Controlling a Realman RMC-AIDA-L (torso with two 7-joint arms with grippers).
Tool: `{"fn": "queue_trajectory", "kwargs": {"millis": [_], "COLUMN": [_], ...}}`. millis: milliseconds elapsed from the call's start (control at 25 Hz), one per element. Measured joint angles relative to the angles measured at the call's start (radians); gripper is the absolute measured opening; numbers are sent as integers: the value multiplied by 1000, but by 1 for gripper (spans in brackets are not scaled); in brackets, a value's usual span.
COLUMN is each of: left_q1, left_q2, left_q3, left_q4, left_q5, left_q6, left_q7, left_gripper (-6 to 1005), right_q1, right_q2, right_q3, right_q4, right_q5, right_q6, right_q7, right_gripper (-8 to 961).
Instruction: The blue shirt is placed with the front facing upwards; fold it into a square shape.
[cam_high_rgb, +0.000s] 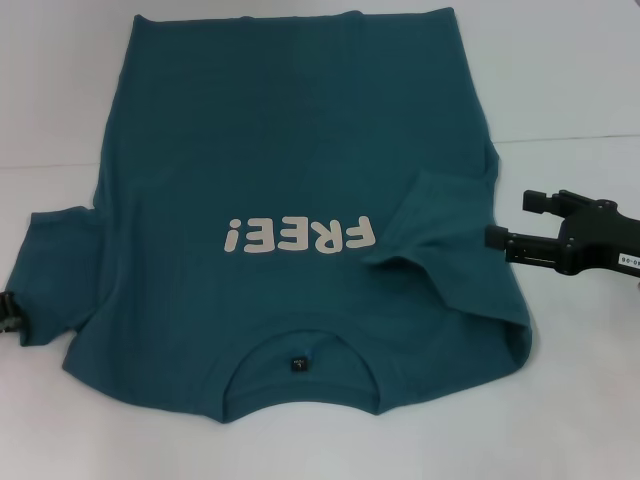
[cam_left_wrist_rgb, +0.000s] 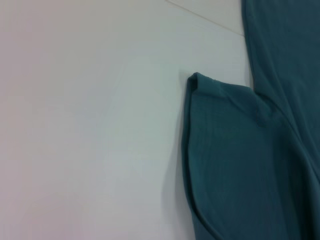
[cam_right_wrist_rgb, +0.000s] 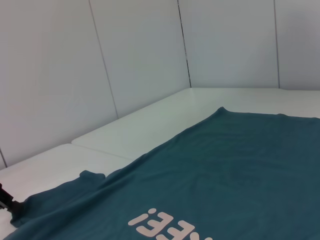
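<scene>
One blue shirt (cam_high_rgb: 290, 180), two grippers: left (cam_high_rgb: 8, 312), right (cam_high_rgb: 512, 222).

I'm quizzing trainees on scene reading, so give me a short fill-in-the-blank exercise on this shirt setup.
1. The white lettering on the blue shirt spells ____.
2. The sleeve on the robot's ____ side is folded in over the shirt's body.
3. The right pincer hangs beside the shirt with its jaws ____.
4. The small dark label sits inside the ____.

Missing words: FREE!; right; open; collar
</scene>
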Motion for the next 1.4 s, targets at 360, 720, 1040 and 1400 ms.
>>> {"fn": "queue_trajectory", "kwargs": {"millis": [360, 720, 1040, 1400], "left_q1": [-4, -6, -22, -61], "left_q2": [-1, 0, -5, -7], "left_q3": [0, 5, 63, 109], "left_q4": [4, 3, 9, 9], "left_q5": [-10, -11, -72, -89], "left_q6": [0, 3, 13, 1], "left_q7": [16, 17, 20, 14], "left_gripper": [45, 44, 43, 44], "right_q1": [-1, -2, 6, 2], "right_q2": [1, 2, 2, 2], "right_q3": [6, 5, 8, 8], "right_q4": [8, 10, 23, 23], "right_q5": [0, 0, 0, 0], "right_q6": [0, 0, 1, 2], "right_q7": [0, 0, -4, -3], "right_gripper": [948, 947, 947, 947]}}
